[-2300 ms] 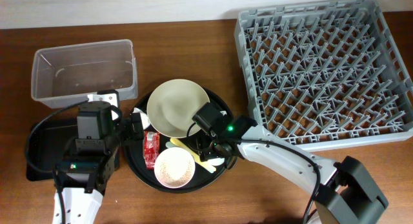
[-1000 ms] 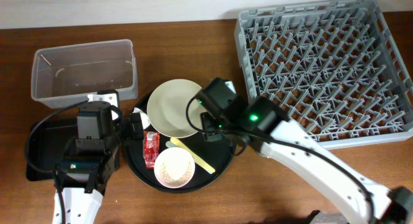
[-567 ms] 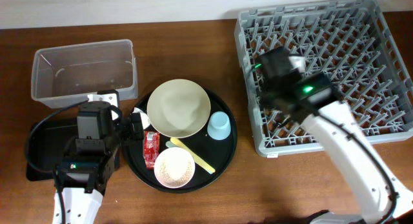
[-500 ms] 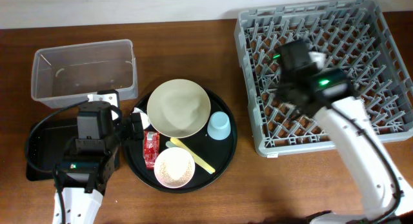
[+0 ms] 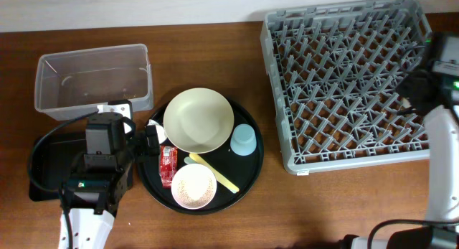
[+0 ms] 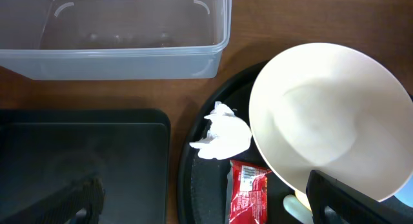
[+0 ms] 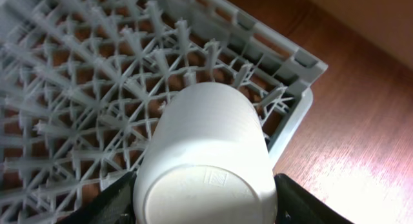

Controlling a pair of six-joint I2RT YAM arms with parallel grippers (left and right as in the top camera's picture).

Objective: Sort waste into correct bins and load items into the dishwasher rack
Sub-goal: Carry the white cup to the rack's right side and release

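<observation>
While the left gripper (image 6: 201,201) hangs wide open over the crumpled tissue (image 6: 222,132) and red sachet (image 6: 247,188) beside the cream plate (image 6: 326,121) on the round black tray (image 5: 249,174), the right gripper (image 7: 206,204) clasps a white cup (image 7: 206,143) above the right edge of the grey dishwasher rack (image 5: 344,77).
</observation>
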